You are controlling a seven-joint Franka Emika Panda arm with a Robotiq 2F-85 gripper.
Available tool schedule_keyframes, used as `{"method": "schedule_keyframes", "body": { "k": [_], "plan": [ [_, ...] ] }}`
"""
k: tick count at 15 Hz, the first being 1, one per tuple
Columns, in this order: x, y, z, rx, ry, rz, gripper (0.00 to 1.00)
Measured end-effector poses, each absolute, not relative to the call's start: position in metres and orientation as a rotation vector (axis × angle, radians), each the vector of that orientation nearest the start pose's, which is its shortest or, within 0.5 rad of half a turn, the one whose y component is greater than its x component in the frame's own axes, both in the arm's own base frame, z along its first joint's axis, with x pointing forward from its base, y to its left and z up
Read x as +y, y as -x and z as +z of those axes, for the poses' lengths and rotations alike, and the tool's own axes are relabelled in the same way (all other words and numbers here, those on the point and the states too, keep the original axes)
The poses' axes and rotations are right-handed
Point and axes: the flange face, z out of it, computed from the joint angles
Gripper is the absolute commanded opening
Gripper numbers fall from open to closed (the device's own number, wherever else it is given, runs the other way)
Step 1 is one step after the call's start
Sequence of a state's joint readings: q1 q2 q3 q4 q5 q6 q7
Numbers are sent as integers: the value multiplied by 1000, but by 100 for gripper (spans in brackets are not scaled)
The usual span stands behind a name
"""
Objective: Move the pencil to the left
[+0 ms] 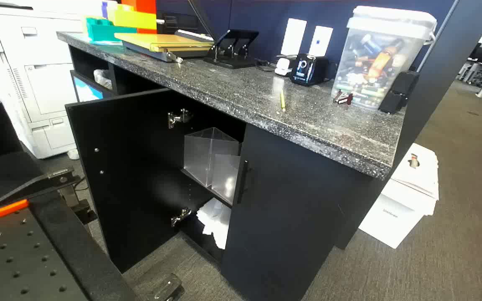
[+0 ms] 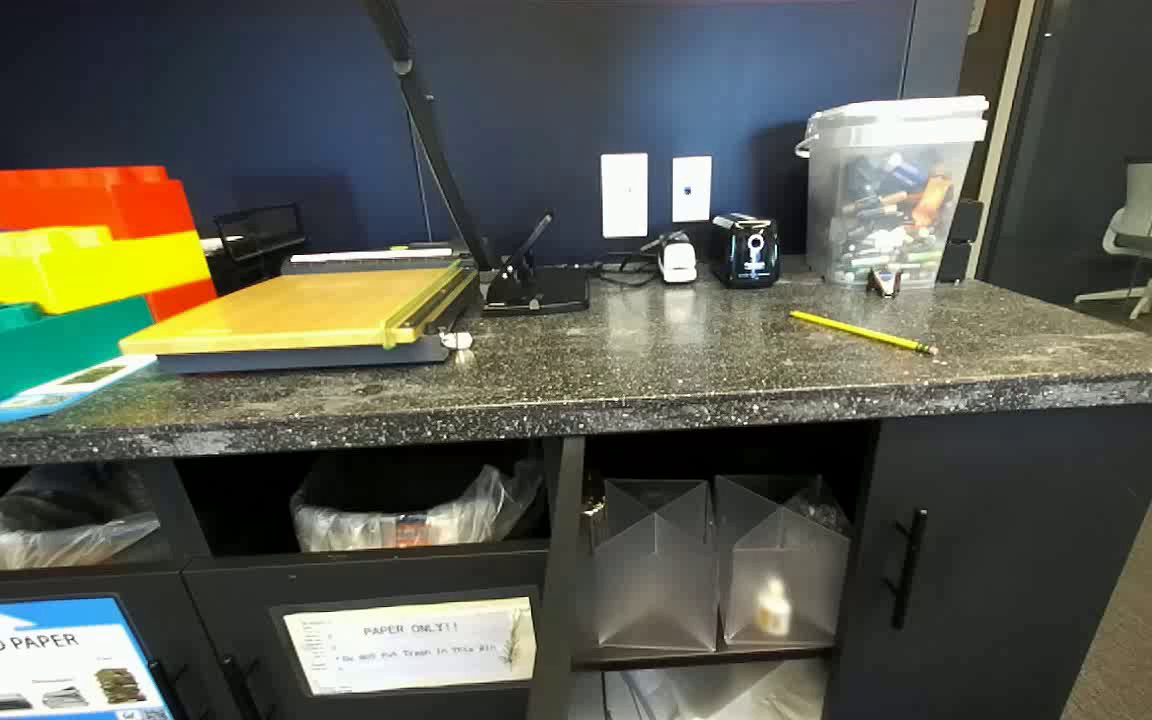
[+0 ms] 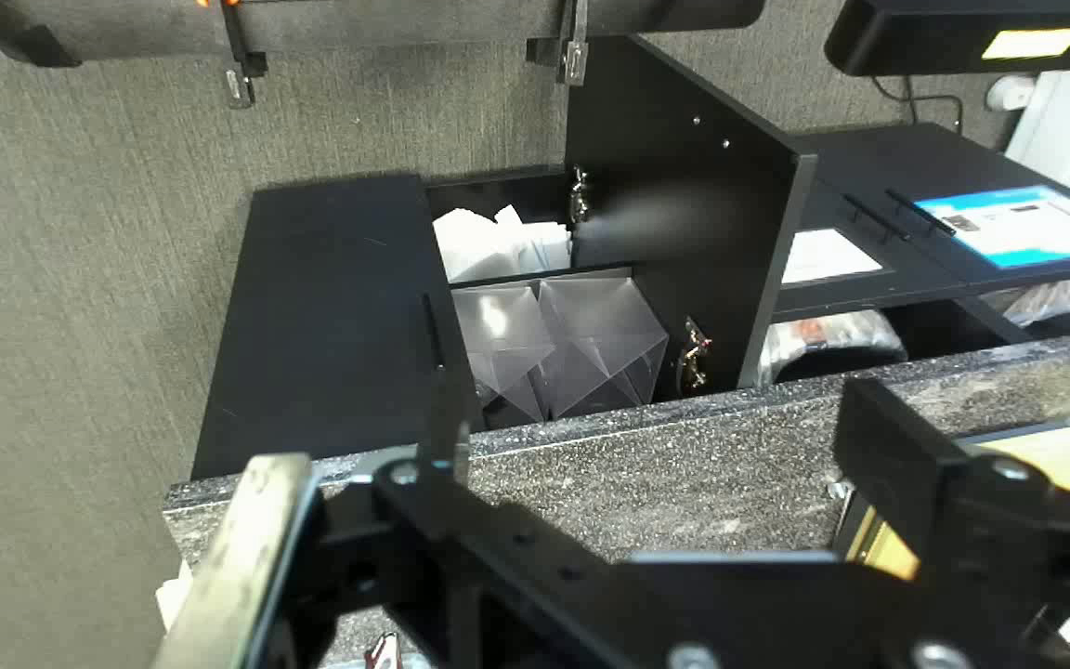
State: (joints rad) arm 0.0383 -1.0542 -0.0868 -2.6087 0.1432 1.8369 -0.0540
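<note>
The thin yellow pencil (image 1: 282,100) lies flat on the speckled dark countertop (image 1: 232,92), toward its right part in both exterior views. In an exterior view the pencil (image 2: 861,332) lies at a slant, its eraser end nearer the counter's front edge. The pencil does not show in the wrist view. My gripper (image 3: 654,409) shows only in the wrist view. Its two dark fingers stand wide apart with nothing between them, and the countertop's front edge shows beyond. The gripper's own body hides much of the counter there.
Behind the pencil stand a clear lidded bucket (image 2: 886,215), a small staple remover (image 2: 883,283) and a black box (image 2: 748,250). A yellow-topped paper cutter (image 2: 306,305) and chunky toy blocks (image 2: 86,270) sit farther left. A black cabinet door (image 1: 132,175) stands open below the counter.
</note>
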Motion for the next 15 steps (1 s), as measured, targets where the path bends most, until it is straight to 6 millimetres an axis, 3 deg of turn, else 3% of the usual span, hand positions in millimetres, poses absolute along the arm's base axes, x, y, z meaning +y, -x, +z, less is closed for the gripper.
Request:
{"method": "schedule_keyframes", "body": {
  "k": [6,10,15],
  "plan": [
    [-3,-273,572,-29,2918,-413,100],
    [19,-335,573,-58,2960,-474,100],
    [39,-428,553,-108,3020,-436,100]
  ]
}}
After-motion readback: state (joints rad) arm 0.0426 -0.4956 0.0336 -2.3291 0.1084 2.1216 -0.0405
